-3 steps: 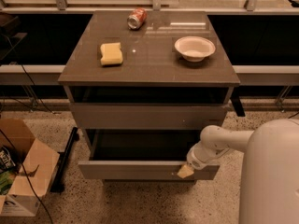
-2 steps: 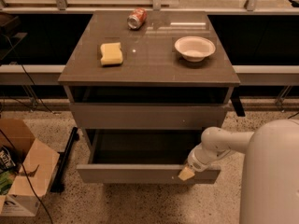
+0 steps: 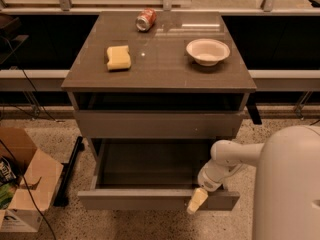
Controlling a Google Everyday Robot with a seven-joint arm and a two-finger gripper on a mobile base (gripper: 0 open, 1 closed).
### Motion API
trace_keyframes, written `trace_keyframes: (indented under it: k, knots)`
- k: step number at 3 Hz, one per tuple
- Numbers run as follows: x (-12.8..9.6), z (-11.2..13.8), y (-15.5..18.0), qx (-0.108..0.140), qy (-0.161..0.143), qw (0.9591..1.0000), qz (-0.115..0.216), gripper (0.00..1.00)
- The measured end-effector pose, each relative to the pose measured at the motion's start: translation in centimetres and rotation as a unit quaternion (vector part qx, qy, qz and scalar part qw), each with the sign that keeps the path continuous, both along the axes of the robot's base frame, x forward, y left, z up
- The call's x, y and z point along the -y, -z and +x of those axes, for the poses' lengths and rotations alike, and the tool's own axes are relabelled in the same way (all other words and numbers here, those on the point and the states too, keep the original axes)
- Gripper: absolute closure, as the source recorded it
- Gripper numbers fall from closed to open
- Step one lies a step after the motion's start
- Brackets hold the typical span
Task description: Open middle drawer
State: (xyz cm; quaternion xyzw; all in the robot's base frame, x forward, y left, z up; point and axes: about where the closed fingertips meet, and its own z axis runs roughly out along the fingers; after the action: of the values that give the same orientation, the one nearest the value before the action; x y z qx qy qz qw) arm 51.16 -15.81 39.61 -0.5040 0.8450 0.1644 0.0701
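The middle drawer [image 3: 150,199] is a wide, shallow grey drawer with a flat, handleless front. It stands pulled well out of the cabinet toward me, and its plain grey inside [image 3: 150,161] shows. My gripper [image 3: 196,202] is at the top edge of the drawer front, right of centre, with its pale tip hanging over the front face. My white arm [image 3: 230,156] reaches to it from the right. The taller drawer front [image 3: 157,124] above it sits nearly flush with the cabinet.
On the cabinet top [image 3: 160,71] lie a yellow sponge [image 3: 118,57], a white bowl [image 3: 208,51] and a tipped soda can [image 3: 145,19]. An open cardboard box [image 3: 22,184] stands on the floor at the left. My white body [image 3: 290,184] fills the lower right.
The middle drawer has slid farther out toward me, and my gripper has moved with its front edge. Nothing on the cabinet top has moved.
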Motion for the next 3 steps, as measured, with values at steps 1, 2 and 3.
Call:
trace_keyframes:
  k: [1, 2, 3]
  knots:
    - [-0.6, -0.6, 0.1, -0.018, -0.043, 0.9983, -0.036, 0.00]
    - [-0.7, -3.8, 1.3, -0.061, -0.094, 0.9900, -0.085, 0.00]
    - [-0.3, -8.1, 2.5, -0.106, -0.122, 0.9808, -0.110, 0.00]
